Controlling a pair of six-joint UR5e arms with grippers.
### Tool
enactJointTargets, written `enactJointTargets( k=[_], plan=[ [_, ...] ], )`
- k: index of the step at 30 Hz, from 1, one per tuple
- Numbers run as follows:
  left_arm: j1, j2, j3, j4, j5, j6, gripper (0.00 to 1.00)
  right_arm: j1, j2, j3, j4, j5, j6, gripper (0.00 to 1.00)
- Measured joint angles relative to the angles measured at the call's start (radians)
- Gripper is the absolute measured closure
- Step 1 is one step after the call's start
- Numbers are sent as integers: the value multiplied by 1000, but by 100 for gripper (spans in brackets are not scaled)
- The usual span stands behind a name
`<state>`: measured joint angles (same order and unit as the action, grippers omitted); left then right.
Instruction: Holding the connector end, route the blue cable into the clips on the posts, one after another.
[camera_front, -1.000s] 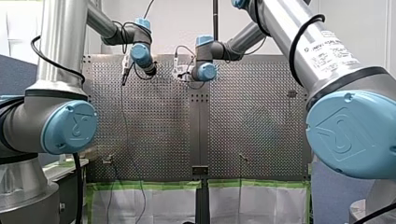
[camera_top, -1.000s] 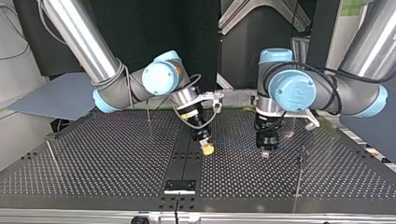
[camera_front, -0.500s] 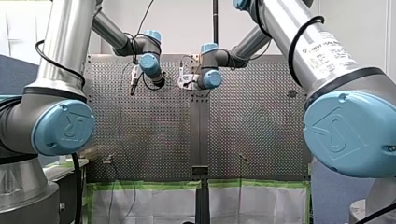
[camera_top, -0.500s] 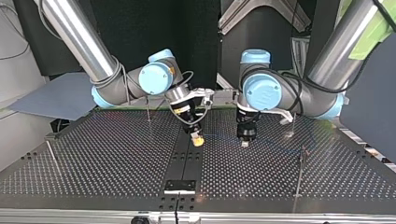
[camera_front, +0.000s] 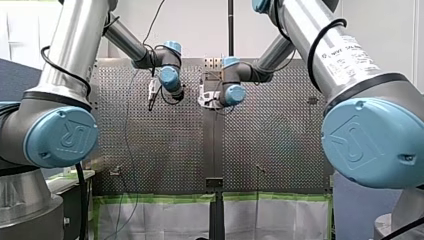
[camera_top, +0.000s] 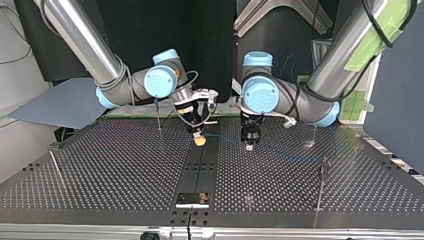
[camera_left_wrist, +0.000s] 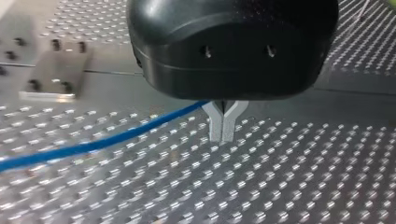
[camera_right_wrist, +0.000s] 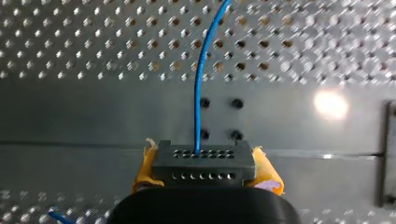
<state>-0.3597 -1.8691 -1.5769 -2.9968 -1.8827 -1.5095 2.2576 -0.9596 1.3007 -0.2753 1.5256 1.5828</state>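
Observation:
In the right wrist view my right gripper (camera_right_wrist: 205, 170) has its yellow pads (camera_right_wrist: 266, 175) shut on a black connector (camera_right_wrist: 203, 161). The blue cable (camera_right_wrist: 200, 93) leaves the connector and runs ahead over the table. In the left wrist view my left gripper (camera_left_wrist: 223, 128) has its metal fingers shut, and the blue cable (camera_left_wrist: 93, 145) meets them near their base and trails off to one side. In the top view my right gripper (camera_top: 199, 140) and my left gripper (camera_top: 248, 145) hang close together high above the plate. The thin cable (camera_top: 225, 140) stretches between them.
Thin posts stand on the perforated table (camera_top: 100, 175): one behind my right gripper (camera_top: 158, 112), one at the top view's left (camera_top: 54, 160), one at its right (camera_top: 322, 175). A small black plate (camera_top: 192, 199) sits at the near edge.
Both grippers have moved away from the top view's camera and toward that view's left, taking the connector and cable with them. They stand closer together now.

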Motion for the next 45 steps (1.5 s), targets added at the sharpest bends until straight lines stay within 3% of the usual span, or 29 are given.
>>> enactJointTargets(
  k=[8, 18, 28, 31, 35, 45],
  plan=[
    [-43, -49, -30, 47, -30, -17, 100, -29, 1, 64, -46, -1, 0, 100],
    [-95, -88, -82, 143, -64, -4, 100, -59, 1, 165, -144, -6, 14, 100],
    [-203, -201, -83, 237, -146, -35, 100, -75, 2, 277, -255, -6, 43, 100],
    [-227, -227, -83, 248, -162, -48, 100, -85, 2, 309, -287, -9, 60, 100],
    [-240, -238, -83, 254, -178, -58, 100, -97, 3, 350, -328, -11, 83, 100],
    [-257, -243, -124, 322, -200, -77, 100, -127, 30, 441, -431, -8, 81, 100]
  ],
)
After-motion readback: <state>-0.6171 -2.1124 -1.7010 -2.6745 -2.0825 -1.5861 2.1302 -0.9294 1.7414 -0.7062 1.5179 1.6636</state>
